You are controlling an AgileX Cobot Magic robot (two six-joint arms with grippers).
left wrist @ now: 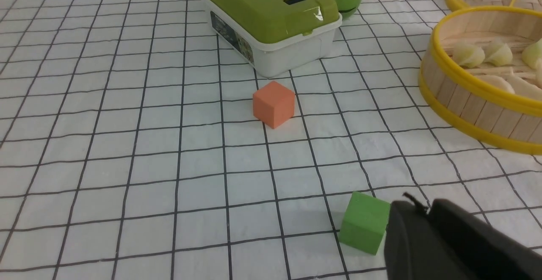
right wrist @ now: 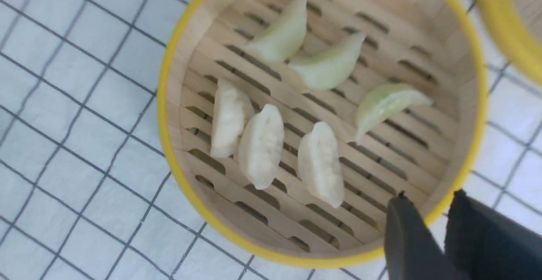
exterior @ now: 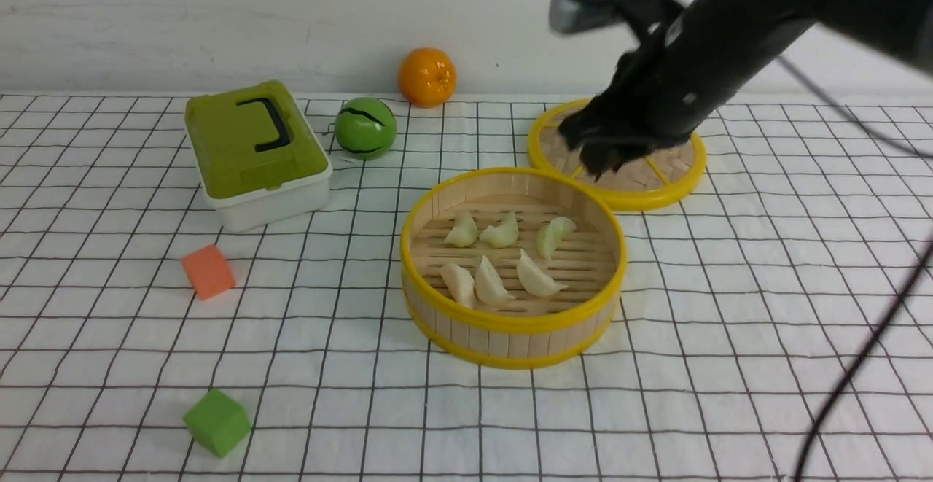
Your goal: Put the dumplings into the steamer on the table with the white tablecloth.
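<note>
In the way: the right arm hangs over the round lid and hides part of it.
Far edge of the table: an orange ball, a green ball with dark stripes, and a white box with a green top, left of the balls.
Left part: an orange block near the box, and a green block closer to the near edge.
Cloth: the white tablecloth has black squares.
Green dumplings: three, on the far side inside; the right one runs long from near left to far right.
White dumplings: three, on the near side, all long from far left to near right.
Steamer: round, near the table's middle, all six dumplings in it.
Right gripper: open a little, holding nothing.
Left gripper: dark and blurry, cannot tell how open; nothing seen in it.
</note>
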